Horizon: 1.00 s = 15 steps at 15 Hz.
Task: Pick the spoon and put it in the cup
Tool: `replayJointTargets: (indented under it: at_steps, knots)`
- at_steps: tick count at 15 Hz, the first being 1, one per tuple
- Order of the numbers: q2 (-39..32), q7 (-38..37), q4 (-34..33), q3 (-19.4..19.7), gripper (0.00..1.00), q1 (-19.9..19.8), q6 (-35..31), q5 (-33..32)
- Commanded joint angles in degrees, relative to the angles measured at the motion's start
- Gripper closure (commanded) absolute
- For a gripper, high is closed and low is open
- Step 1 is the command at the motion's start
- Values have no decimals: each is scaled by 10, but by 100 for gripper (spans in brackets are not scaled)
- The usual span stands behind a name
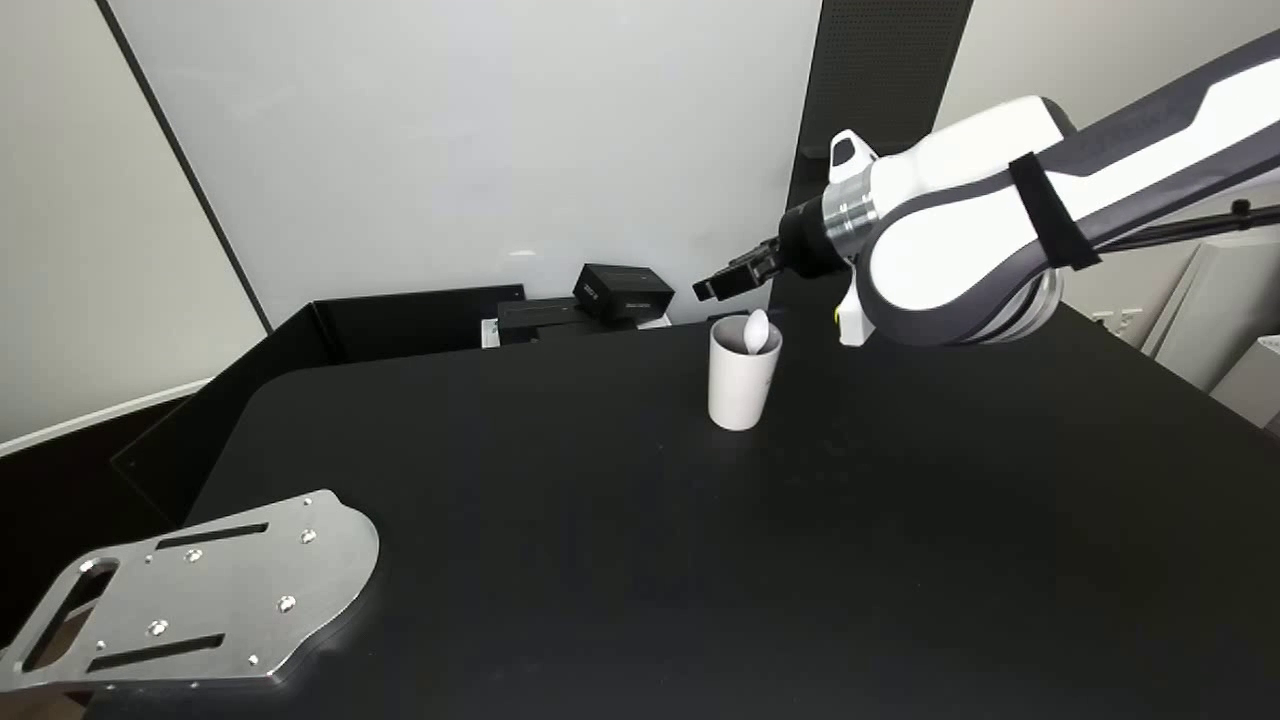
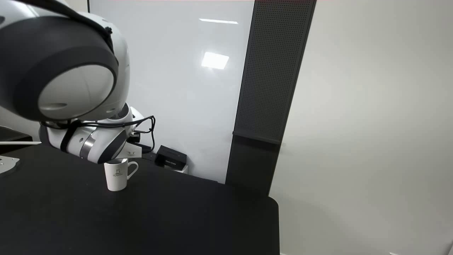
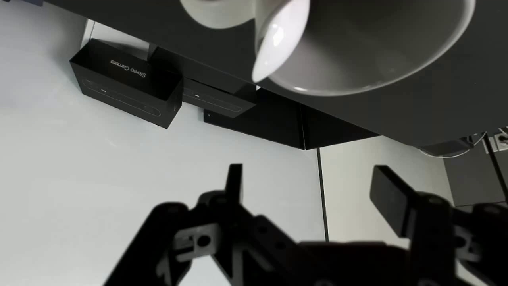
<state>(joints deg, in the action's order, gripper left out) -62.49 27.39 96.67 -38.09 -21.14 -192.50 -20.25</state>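
Note:
The white cup [image 1: 738,392] stands upright on the black table; in an exterior view its handle and a small print show on the cup [image 2: 116,177]. The white spoon [image 1: 757,332] stands in the cup, its oval bowl sticking up above the rim. In the wrist view the spoon [image 3: 281,39] leans on the rim of the cup [image 3: 377,47] at the top of the picture. My gripper [image 1: 708,289] is above the cup, apart from cup and spoon. In the wrist view the gripper [image 3: 308,176] is open, with nothing between its fingers. In an exterior view the arm hides the spoon and gripper.
Black boxes [image 1: 625,292] lie beyond the table's far edge, close to a white wall panel [image 1: 480,140]; one box also shows in the wrist view [image 3: 127,83]. A silver metal plate [image 1: 230,585] sits at a corner of the black table [image 1: 620,560].

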Motion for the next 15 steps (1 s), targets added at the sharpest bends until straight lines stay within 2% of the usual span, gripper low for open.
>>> replayJointTargets:
  at_steps: [1,2,3,6,9,12,15]
  knots:
    - [82,-71,14,45,0,31,79,10]
    - [123,-87,23,80,0,56,112,31]
    - [140,-84,31,77,0,55,149,33]
    - [223,-84,58,114,0,90,258,71]
    - [292,-61,82,130,0,116,351,112]
    - [355,-61,97,169,0,159,453,137]
    - [398,-69,100,214,0,206,549,131]
